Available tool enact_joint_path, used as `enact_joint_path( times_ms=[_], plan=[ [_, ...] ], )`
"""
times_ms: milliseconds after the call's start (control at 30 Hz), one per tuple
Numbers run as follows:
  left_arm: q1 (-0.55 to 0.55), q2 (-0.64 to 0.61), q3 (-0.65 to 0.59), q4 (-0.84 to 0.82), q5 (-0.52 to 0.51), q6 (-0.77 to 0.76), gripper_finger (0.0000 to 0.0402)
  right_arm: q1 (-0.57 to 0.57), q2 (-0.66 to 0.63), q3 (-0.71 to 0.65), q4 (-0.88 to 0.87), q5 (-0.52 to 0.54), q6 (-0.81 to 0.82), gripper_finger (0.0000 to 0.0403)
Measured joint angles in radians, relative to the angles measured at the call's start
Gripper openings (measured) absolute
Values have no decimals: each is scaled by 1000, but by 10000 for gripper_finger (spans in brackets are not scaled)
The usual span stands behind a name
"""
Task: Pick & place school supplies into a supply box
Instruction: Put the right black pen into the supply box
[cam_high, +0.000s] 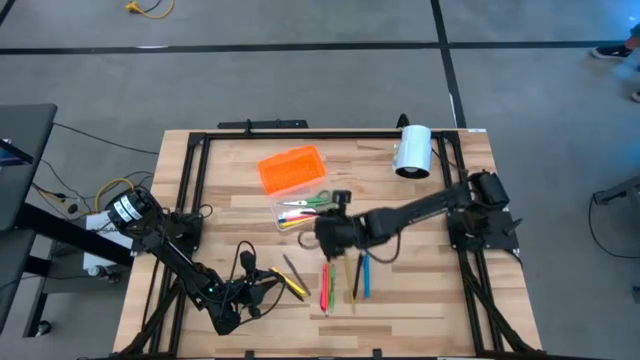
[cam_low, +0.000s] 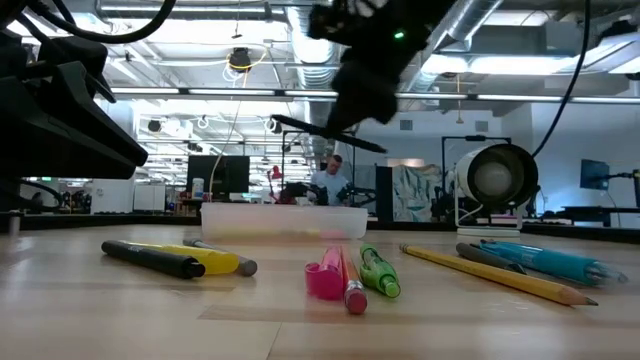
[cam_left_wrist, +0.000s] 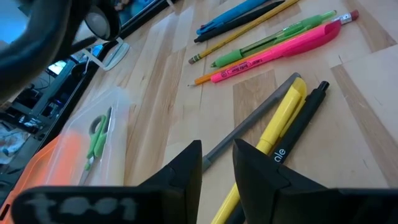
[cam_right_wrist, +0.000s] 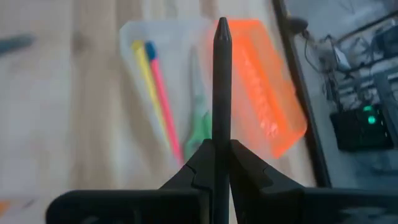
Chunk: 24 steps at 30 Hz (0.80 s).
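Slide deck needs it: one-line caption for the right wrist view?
Right end effector gripping a black pen above the clear case base, orange lid alongside.

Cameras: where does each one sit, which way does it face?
High: overhead, straight down on table; both arms show.
Low: table height, level across pens into the room; right pincer overhead with black pen.
Left wrist: above the left pincer, facing yellow pen.
Right wrist: above the right pincer, facing clear box and orange lid.
Shared: the green scissors show in high and both wrist views.
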Motion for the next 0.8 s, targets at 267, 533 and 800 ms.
enact_joint_path(
  times_ms=[267,533,800],
  plan=[
    [0,0,0,-3,0,-3,82,-145,0,0,158,-209,-127,22],
    [0,0,0,-3,0,-4,82,-210,0,0,167,-298,-127,19],
    [0,0,0,-3,-1,-4,82,-238,37,2,245,-366,-138,20]
  ],
)
